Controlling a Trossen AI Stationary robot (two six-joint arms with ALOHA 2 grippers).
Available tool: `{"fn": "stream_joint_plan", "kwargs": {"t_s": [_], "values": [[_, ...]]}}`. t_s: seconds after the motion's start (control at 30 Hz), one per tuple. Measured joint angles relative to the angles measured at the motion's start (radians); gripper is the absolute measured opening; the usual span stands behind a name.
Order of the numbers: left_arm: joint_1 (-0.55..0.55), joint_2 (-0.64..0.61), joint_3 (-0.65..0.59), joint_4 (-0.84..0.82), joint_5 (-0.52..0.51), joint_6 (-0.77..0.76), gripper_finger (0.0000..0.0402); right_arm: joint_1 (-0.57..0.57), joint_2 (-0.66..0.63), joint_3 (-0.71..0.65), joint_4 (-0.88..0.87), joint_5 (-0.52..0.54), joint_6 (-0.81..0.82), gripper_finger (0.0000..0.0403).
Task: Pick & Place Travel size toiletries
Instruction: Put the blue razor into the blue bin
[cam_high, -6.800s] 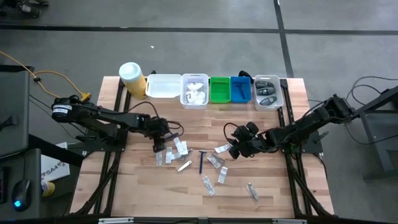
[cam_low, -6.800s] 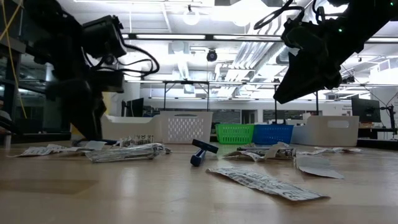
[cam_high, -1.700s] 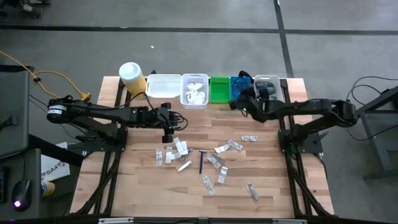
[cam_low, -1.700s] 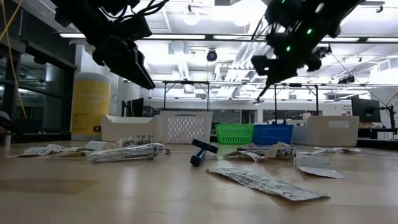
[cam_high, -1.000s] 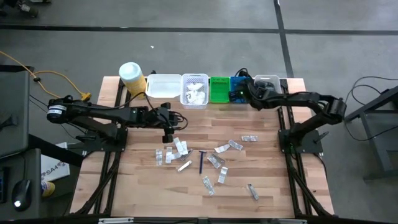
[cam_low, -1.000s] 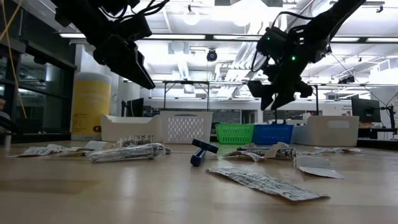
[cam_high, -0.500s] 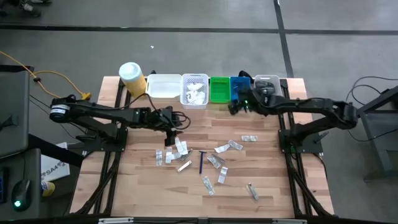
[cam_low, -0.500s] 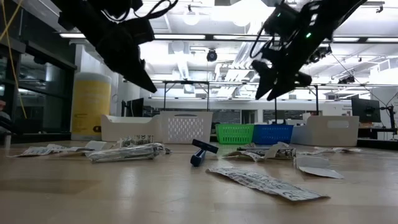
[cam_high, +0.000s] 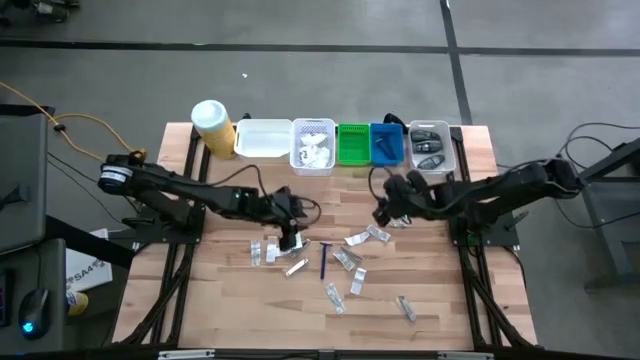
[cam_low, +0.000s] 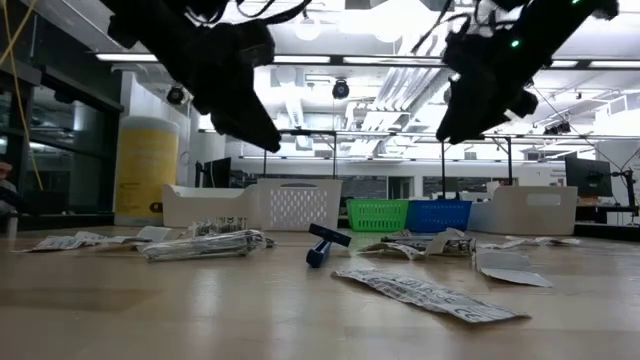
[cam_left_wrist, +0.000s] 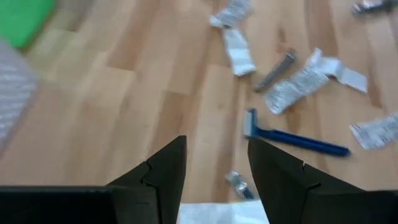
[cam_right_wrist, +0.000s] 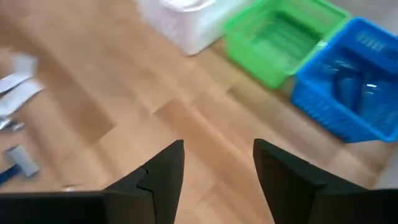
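**Both pincers empty above the scattered toiletries**

The left wrist view shows detail that the high view blurs: a blue razor (cam_left_wrist: 292, 138), a silver sachet (cam_left_wrist: 303, 81) and a white sachet (cam_left_wrist: 238, 51) lying apart on bare wood. The left pincer (cam_high: 290, 238) hangs over the sachet cluster (cam_high: 277, 245), fingers parted, nothing between them. The right pincer (cam_high: 385, 212) stands spread and empty near another sachet (cam_high: 376, 233). Its wrist view looks into the green basket (cam_right_wrist: 281, 38) and blue basket (cam_right_wrist: 352, 85). The bench (cam_high: 440, 310) has open wood toward its near edge; the baskets line the far edge.
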Motion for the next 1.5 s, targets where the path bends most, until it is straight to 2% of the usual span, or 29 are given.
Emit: {"fn": "stream_joint_plan", "kwargs": {"t_s": [0.2, 0.33, 0.63, 0.77, 0.83, 0.93, 1.13, 1.27, 1.33, 1.5], "values": [[-0.049, 0.069, 0.045, 0.005, -0.002, 0.072, 0.0173, 0.146, 0.002, 0.0, 0.003, 0.013, 0.078, 0.0176], [-0.046, 0.095, 0.047, 0.029, -0.005, -0.057, 0.0173, 0.225, 0.002, 0.0, 0.005, 0.041, 0.157, 0.0171], [-0.054, 0.125, 0.048, 0.039, -0.007, -0.337, 0.0173, 0.334, 0.002, 0.0, 0.012, 0.055, 0.163, 0.0161], [-0.053, 0.148, 0.048, 0.058, 0.012, -0.381, 0.0173, 0.357, 0.003, 0.0, 0.016, 0.056, 0.166, 0.0156], [-0.053, 0.171, 0.047, 0.078, 0.049, -0.332, 0.0173, 0.367, 0.003, 0.0, 0.016, 0.057, 0.178, 0.0153], [-0.055, 0.221, 0.069, 0.117, 0.113, -0.102, 0.0173, 0.379, 0.003, 0.0, 0.016, 0.056, 0.185, 0.015], [-0.056, 0.272, 0.149, -0.015, 0.128, 0.212, 0.0173, 0.401, 0.003, 0.0, 0.03, 0.052, 0.186, 0.0148], [-0.068, 0.313, 0.161, 0.021, 0.127, 0.403, 0.0173, 0.412, 0.003, 0.0, 0.036, 0.054, 0.186, 0.0148], [-0.068, 0.331, 0.162, 0.057, 0.123, 0.46, 0.0173, 0.411, 0.003, 0.0, 0.036, 0.053, 0.186, 0.0148], [-0.065, 0.361, 0.16, 0.069, 0.041, 0.496, 0.0173, 0.411, 0.003, 0.0, 0.036, 0.054, 0.182, 0.0148]]}}
